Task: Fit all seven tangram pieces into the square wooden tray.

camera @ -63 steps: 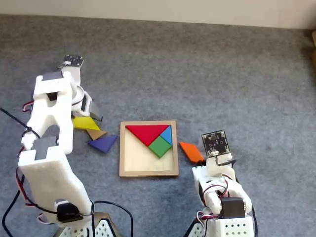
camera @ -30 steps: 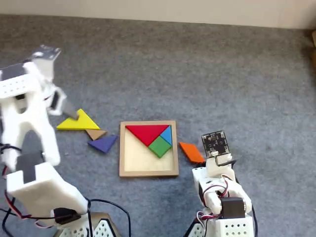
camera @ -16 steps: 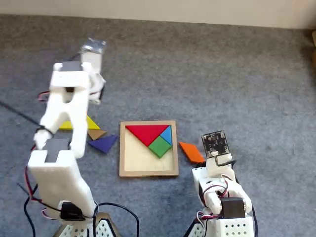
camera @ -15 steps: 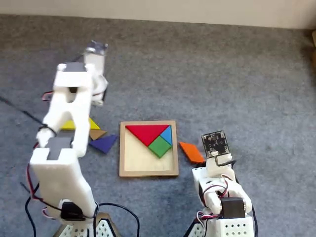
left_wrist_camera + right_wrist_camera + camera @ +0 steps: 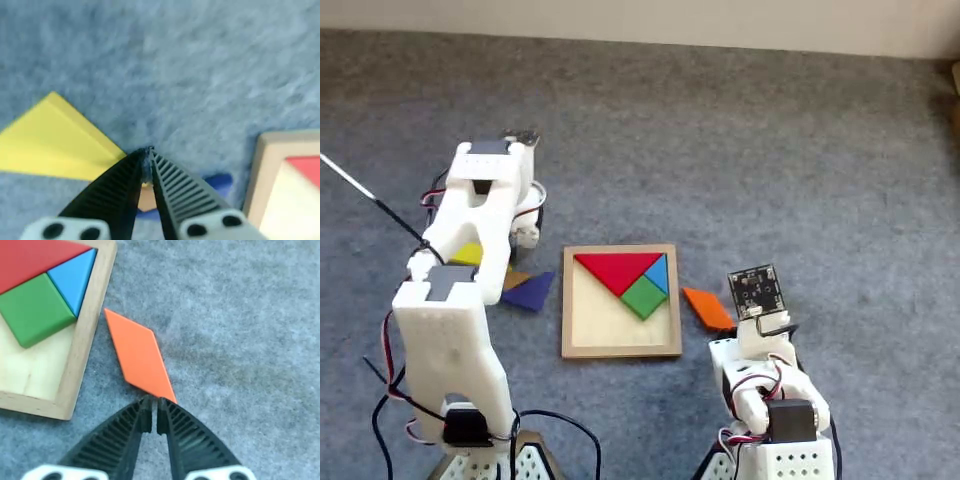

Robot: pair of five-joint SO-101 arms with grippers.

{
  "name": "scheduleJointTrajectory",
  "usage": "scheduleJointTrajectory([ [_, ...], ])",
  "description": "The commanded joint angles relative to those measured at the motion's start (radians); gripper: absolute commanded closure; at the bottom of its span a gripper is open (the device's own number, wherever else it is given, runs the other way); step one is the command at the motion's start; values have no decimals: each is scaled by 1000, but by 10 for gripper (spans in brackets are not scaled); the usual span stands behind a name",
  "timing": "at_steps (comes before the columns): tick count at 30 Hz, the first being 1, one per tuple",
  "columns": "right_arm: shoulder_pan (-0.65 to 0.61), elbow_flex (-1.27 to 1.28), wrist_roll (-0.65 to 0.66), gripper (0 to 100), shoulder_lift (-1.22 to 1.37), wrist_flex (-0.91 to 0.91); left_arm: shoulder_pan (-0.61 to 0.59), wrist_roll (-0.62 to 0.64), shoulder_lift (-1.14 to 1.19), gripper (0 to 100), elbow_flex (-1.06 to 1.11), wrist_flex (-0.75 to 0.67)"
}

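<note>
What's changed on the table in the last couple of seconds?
The left arm swung out away from the tray, then back; the left gripper now sits shut and empty at the edge of the yellow triangle. Nothing was grasped or released. The tray, its three pieces, the orange parallelogram and the right gripper stayed put.

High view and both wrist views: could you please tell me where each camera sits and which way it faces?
High view: fixed above the table, looking down on the tray, left arm and right arm.
Left wrist view: on the left arm's wrist, looking down past its shut left pincer at the yellow triangle.
Right wrist view: on the right arm's wrist, looking down past its shut right pincer at the orange parallelogram.
Shared: all three show the tray and the red triangle.
</note>
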Motion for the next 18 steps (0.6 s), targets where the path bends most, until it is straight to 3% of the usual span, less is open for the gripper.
scheduleJointTrajectory([
  [1, 13, 120, 9, 964, -16, 5, -94, -63, -16, 995, 30, 81],
  [9, 13, 120, 9, 964, -16, 5, -228, -172, -31, 995, 130, 78],
  [18, 13, 120, 9, 964, -16, 5, -343, -207, -318, 995, 239, 48],
])
